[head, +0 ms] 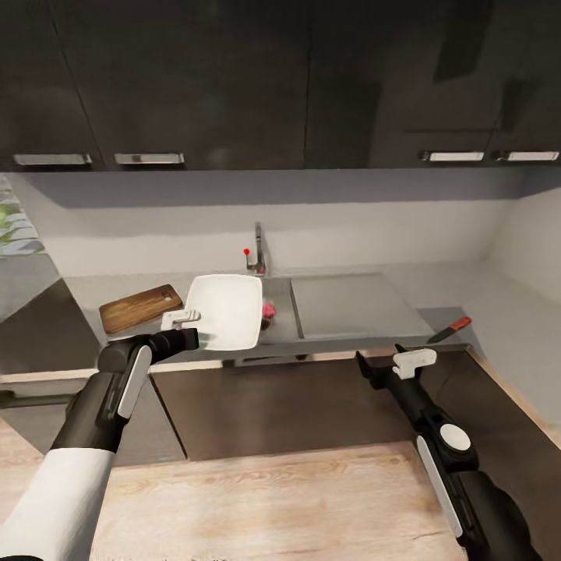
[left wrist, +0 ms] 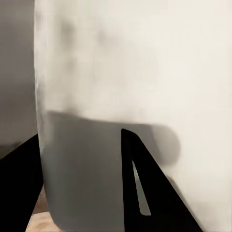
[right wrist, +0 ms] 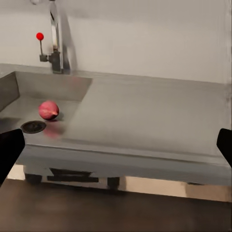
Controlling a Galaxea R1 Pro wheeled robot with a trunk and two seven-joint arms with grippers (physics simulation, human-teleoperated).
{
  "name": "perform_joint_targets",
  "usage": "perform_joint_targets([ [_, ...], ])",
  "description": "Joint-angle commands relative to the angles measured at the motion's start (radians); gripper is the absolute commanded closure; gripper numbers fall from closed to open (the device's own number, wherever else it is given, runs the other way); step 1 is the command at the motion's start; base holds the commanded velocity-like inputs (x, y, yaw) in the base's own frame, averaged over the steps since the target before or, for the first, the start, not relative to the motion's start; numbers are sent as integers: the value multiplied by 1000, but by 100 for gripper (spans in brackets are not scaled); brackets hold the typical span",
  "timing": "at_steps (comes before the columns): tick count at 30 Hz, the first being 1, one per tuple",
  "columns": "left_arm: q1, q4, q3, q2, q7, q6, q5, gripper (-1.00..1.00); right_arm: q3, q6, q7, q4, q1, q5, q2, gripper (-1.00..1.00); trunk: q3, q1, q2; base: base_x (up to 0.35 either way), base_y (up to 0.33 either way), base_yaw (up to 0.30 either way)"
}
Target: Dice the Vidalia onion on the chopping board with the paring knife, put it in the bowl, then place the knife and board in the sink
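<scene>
The bowl (head: 227, 310) is pinched at its rim by the left jaws (head: 183, 317) — held over the sink (head: 284, 312). The right jaws (head: 413, 360) are spread, empty. The onion (right wrist: 49, 110) lies ahead of them, uncut — dicing and clearing remain.

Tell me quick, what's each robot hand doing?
Left tool: shut on the bowl, holding it up.
Right tool: open, holding nothing.

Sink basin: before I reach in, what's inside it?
The Vidalia onion sits beside the drain. The held bowl hides the basin's left part in the head view.
</scene>
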Motion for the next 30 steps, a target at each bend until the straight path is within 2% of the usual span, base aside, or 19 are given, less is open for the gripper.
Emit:
perform_joint_targets([
  [1,-1,0,1,0,-4,5,2,100,-9,6,-18,-2,0,1,0,-100,-2,1,-2,0,0,297],
  [3,-1,0,1,0,-4,5,2,100,-12,6,-38,-2,0,1,0,-100,-2,1,-2,0,0,297],
  [6,-1,0,1,0,-4,5,2,100,-15,6,-102,-2,0,0,0,-100,-2,1,-2,0,0,296],
  [9,-1,0,1,0,-4,5,2,100,-16,6,-122,-2,0,-1,1,-100,-2,1,-2,0,0,296],
  [18,-1,0,1,0,-4,5,2,100,-12,6,-130,-2,0,-1,1,-100,-2,1,-2,0,60,276],
  [30,-1,0,1,0,-4,5,2,100,-10,3,-127,-2,0,-2,1,-100,-2,1,-2,0,284,25],
])
